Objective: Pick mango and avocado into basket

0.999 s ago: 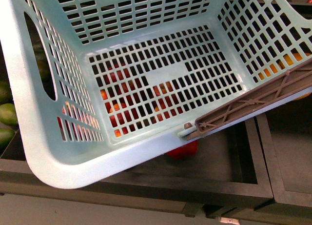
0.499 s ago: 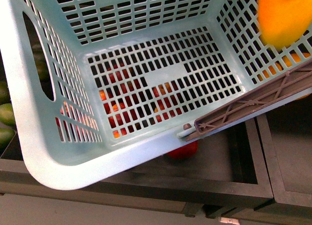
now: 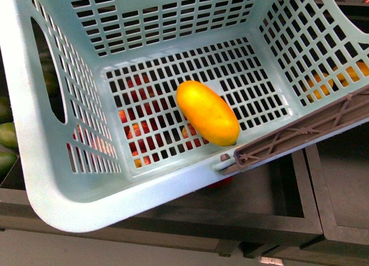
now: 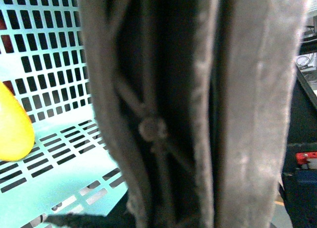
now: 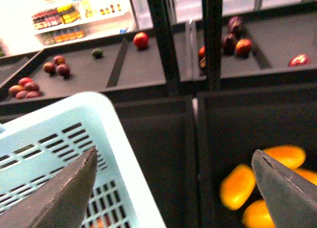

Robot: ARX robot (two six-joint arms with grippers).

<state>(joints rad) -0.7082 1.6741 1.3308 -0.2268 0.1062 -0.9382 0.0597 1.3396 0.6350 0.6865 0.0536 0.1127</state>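
Grey fingers (image 5: pixel 64 193) of the right gripper (image 5: pixel 174 151) stand wide apart and hold nothing. The gripper hangs beside the rim of the basket (image 5: pixel 104 104), above a dark crate (image 5: pixel 233 124) holding loose yellow-orange fruits (image 5: pixel 237 186). Left gripper state cannot be determined: the brown-grey handle (image 4: pixel 158 129) fills the left wrist view and hides the fingers. The mango (image 3: pixel 207 113) lies on the basket floor, toward the middle of the near side by the handle pivot, its long axis running from floor centre to that side. That half of the task reads as complete. The avocado is not positively identified: green fruits (image 3: pixel 8 134) sit outside the basket's left wall, and a small dark fruit (image 5: pixel 97 53) lies on a far shelf. The free right arm is the likely one to fetch it.
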